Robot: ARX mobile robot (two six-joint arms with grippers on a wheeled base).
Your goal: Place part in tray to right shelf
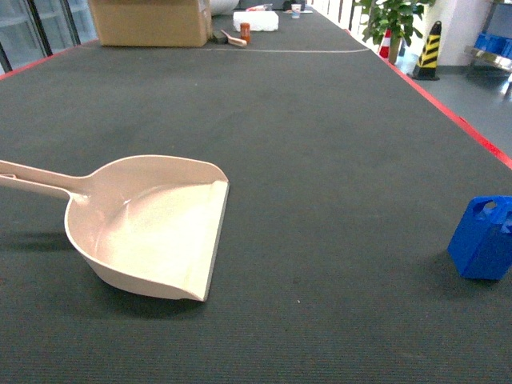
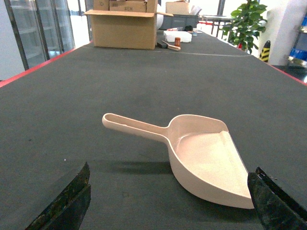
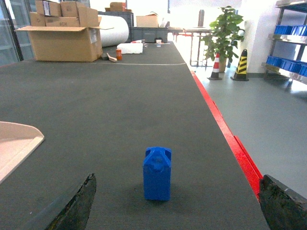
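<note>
A dark grey mat [image 1: 304, 144] edged with a red strip [image 3: 225, 134] is seen stretching ahead. At its far end an open cardboard box [image 3: 64, 42] is set, beside it a large white roll [image 3: 115, 29]. A potted plant [image 3: 221, 32] and a yellow-and-black striped cone [image 3: 241, 64] are spotted on the floor to the right.

Tray to the left, part to the right, both on the table

In the head view the tray [image 1: 152, 228] lies on the near left of the table [image 1: 320, 160], handle pointing left, lip facing right; the part [image 1: 483, 238] stands upright well apart at the near right edge. A cardboard box [image 1: 150, 21] sits at the far end, a potted plant [image 1: 392, 20] and striped cone [image 1: 428, 50] on the floor beyond the table's right side
</note>
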